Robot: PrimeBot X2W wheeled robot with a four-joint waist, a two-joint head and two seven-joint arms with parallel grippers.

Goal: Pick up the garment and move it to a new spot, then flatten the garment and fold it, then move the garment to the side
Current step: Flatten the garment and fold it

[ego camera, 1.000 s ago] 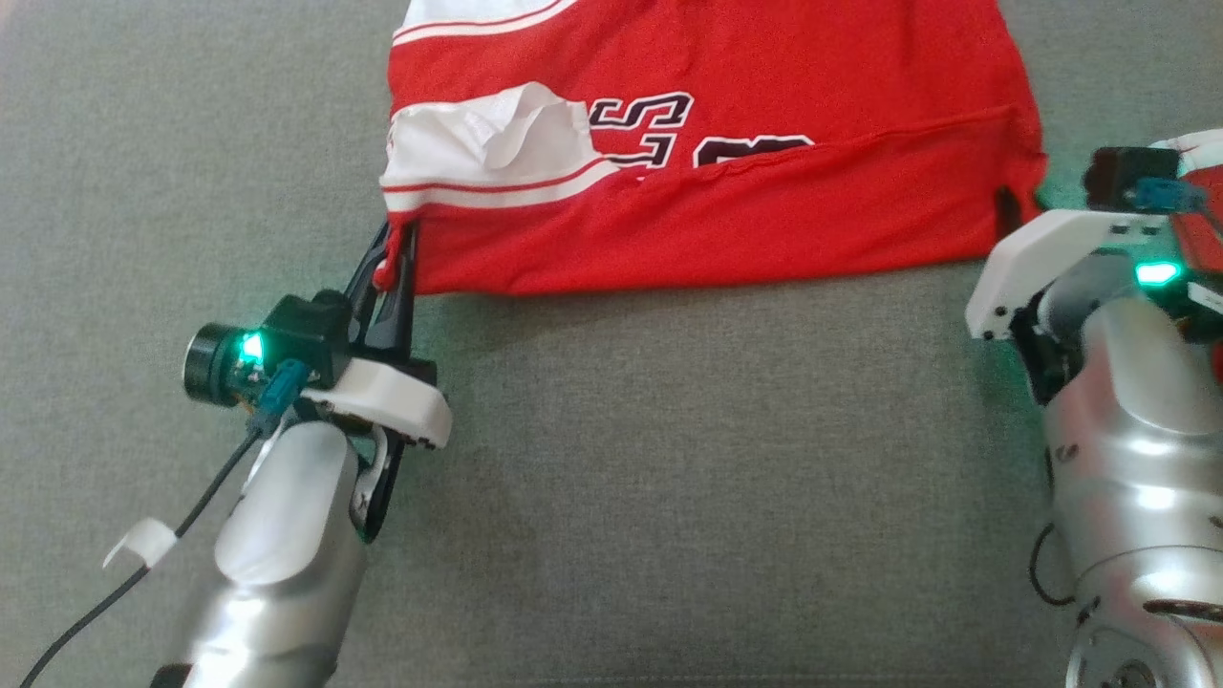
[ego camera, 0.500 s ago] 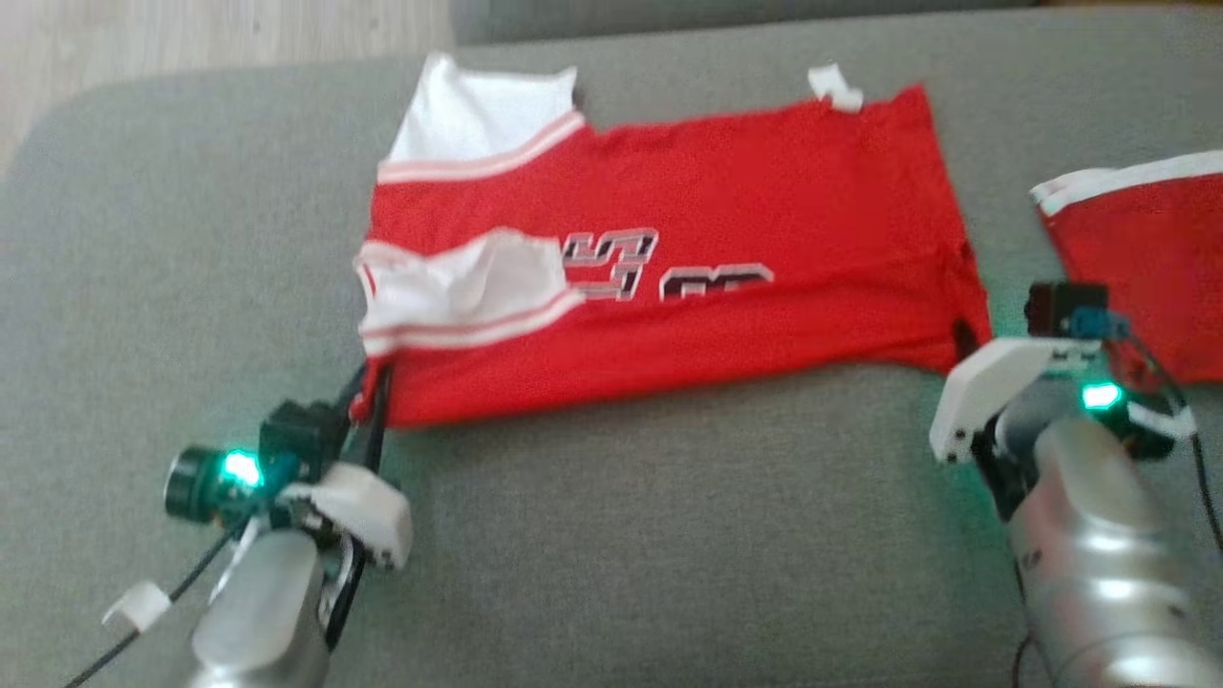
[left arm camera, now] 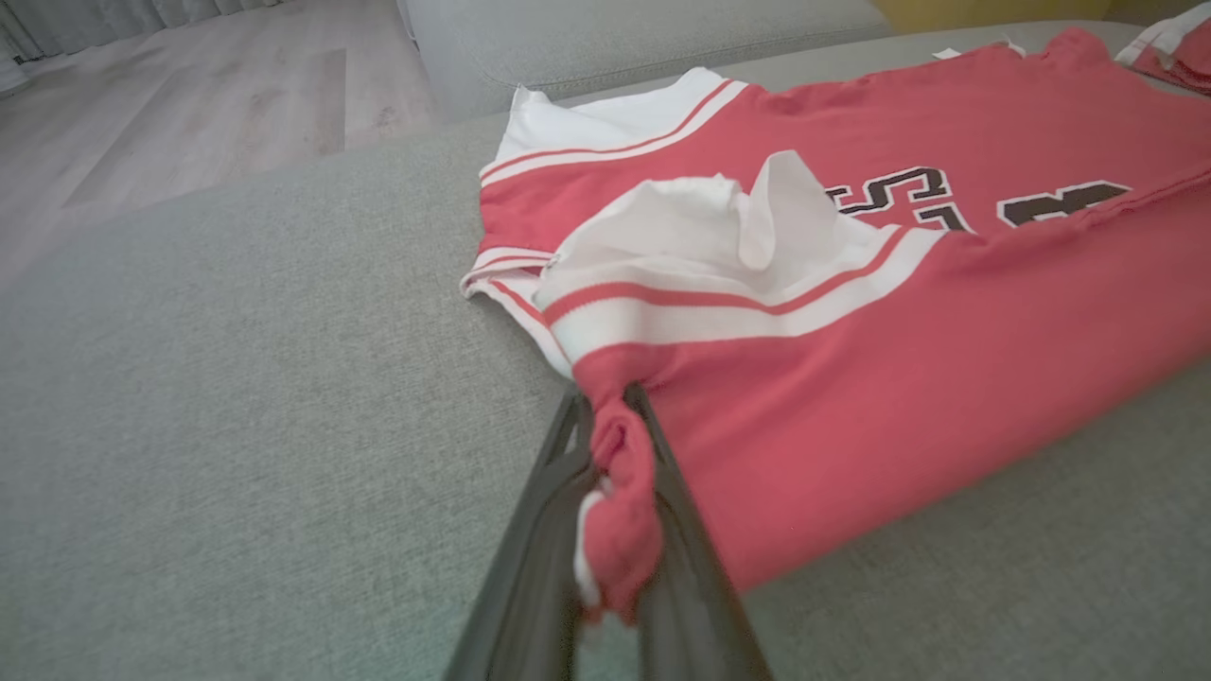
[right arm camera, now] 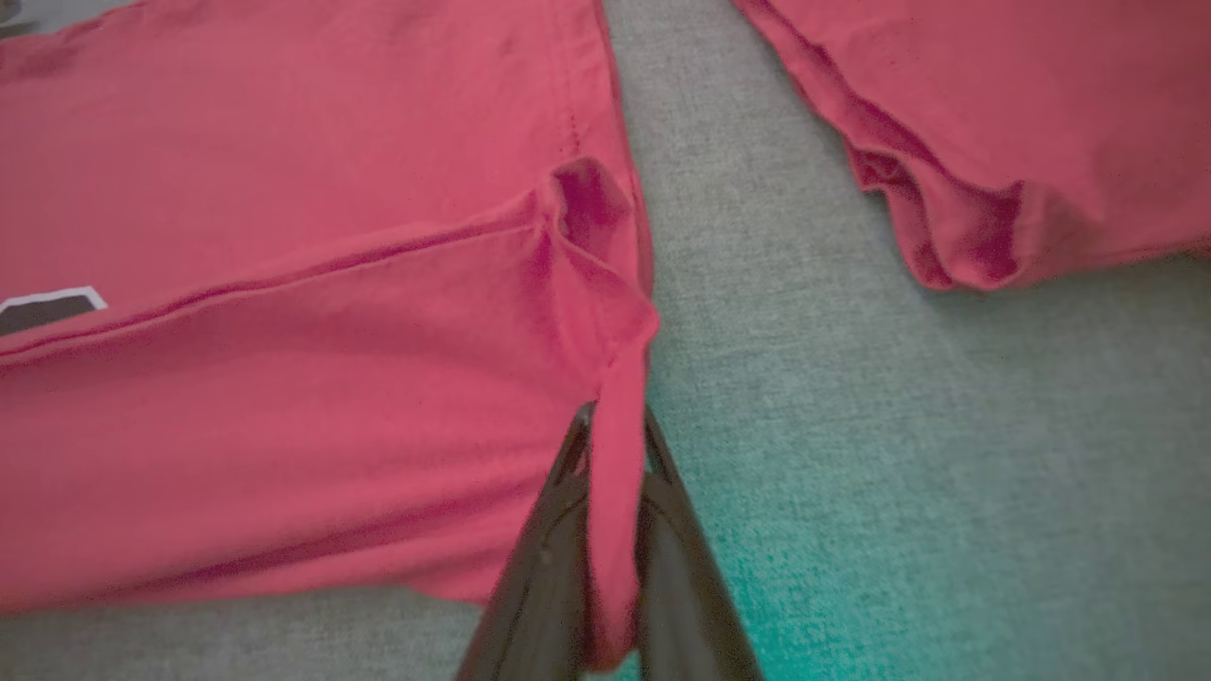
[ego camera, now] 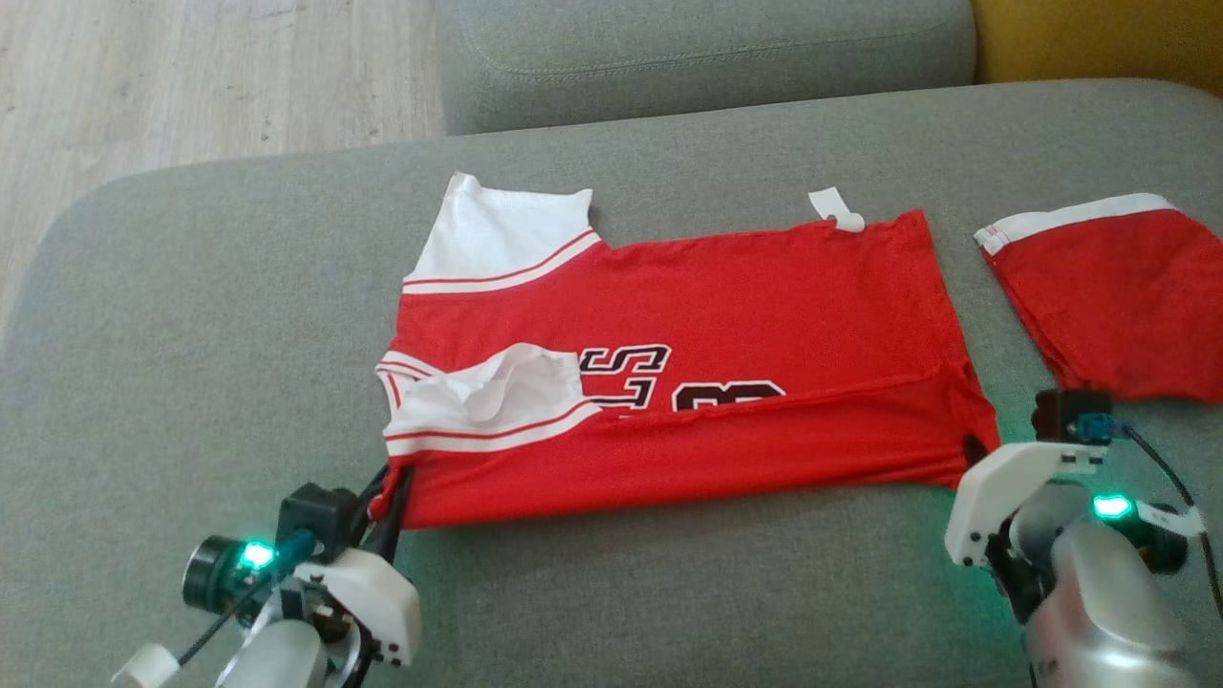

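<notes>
Head view: the red jersey lies spread across the middle of the grey sofa cushion, with its folded long edge towards the cushion's near edge, its white-trimmed shoulder end towards the left edge and its hem end towards the right. My left gripper is at the jersey's near left corner. My right gripper is at the near right corner, where the white wrist housing covers most of its fingers, so this view does not confirm that grip. A second red piece with a white band lies by the cushion's right edge, apart from the jersey and cut off by the frame. A small white tag sits at the far hem corner; I cannot tell whether it is attached. The black print is half covered by the fold and unreadable. Left wrist view: the jaws are clamped on a bunched knot of red cloth at the corner, just below the crumpled white sleeve panel. I cannot tell how many layers are caught. Right wrist view: the jaws are closed on a thin pleat of the hem corner, with the cloth running down between the fingers. I judge the fabric to be light, limp and without stiffness. It will sag between the two holds and drag on the coarse upholstery rather than slide. The two near corners are the right places to hold it, kept taut between them. The pleat on the right is narrow and may pull out under tension.
</notes>
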